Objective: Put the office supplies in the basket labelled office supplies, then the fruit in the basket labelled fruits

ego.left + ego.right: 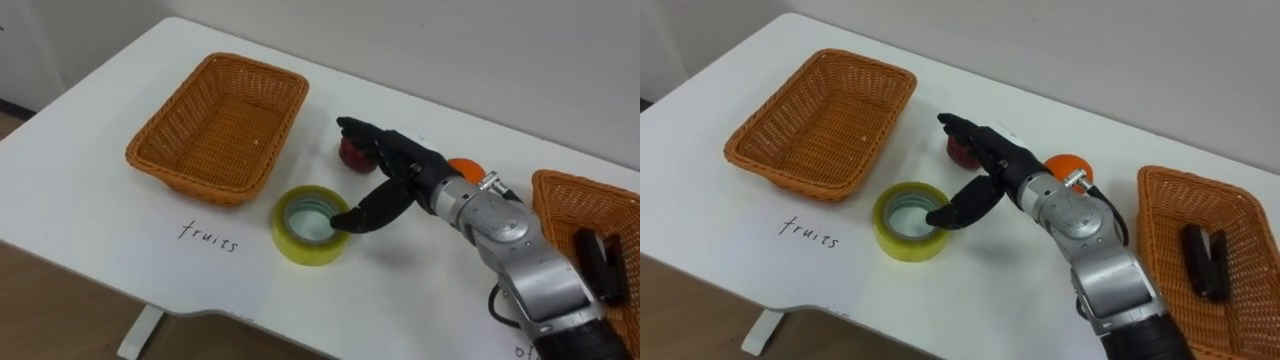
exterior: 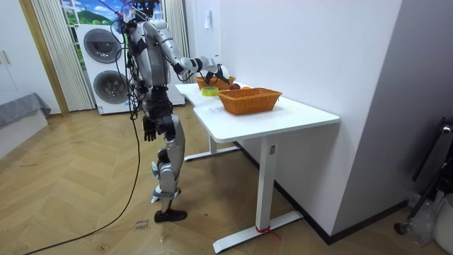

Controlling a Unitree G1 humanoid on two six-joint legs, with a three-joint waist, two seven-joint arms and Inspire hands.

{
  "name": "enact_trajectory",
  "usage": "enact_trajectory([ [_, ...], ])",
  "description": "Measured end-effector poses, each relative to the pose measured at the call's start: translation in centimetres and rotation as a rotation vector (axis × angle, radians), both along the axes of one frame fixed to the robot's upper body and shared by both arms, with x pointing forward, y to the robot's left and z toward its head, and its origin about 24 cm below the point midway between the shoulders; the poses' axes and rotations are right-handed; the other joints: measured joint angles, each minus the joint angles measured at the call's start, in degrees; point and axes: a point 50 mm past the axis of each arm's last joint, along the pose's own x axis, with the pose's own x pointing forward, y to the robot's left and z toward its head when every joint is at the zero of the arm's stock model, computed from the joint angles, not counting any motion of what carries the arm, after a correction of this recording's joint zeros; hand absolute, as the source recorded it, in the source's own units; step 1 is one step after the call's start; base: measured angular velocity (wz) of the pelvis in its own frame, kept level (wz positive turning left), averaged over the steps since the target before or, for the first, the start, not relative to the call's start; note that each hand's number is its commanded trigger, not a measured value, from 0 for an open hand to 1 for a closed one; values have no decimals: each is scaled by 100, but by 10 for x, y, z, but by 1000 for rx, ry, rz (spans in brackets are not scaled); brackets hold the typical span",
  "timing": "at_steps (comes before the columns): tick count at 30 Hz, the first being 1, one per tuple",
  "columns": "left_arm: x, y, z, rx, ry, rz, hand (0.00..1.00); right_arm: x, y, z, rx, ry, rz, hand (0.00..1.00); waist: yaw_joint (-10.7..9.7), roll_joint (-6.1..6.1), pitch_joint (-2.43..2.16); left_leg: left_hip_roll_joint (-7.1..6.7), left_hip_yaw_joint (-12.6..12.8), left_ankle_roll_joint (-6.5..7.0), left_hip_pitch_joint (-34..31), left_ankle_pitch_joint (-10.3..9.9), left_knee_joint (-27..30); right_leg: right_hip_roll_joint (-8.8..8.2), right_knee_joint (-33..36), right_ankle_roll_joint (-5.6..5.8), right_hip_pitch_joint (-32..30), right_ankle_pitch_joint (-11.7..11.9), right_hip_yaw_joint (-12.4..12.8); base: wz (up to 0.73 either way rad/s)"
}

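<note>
Your right hand [image 1: 400, 165] is spread over the counter [image 1: 90, 210], thumb at the tape's [image 1: 300, 250] 3 o'clock rim, fingers over the red fruit [image 1: 351, 156] at the tape's 1 o'clock, basket [image 1: 215, 125] at 10.

The table [image 1: 90, 190] is white, with dark handwriting [image 1: 208, 236] at lower left. The left basket [image 1: 218, 125] and the right basket [image 1: 560, 195] are orange-brown wicker weave. The tape [image 1: 305, 250] at centre is translucent yellow with a pale blue-green core. By the black right hand [image 1: 405, 165] are a dark red fruit [image 1: 352, 155] and an orange fruit [image 1: 465, 166]. A black item [image 1: 1205, 262] is at the right edge. In the room view, the floor [image 2: 85, 191] is herringbone wood.
</note>
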Motion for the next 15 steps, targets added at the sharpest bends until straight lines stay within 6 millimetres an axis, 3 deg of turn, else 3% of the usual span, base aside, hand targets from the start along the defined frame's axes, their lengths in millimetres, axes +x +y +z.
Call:
enact_trajectory([
  [15, -2, -1, 0, 1, 14, -13, 0, 4, 3, 5, -41, -30, 13, 0, 10, 2, 8, -1, -30, 0, -8, 0, -8, 4, -2, 0, 1, 0, -12, 1],
])
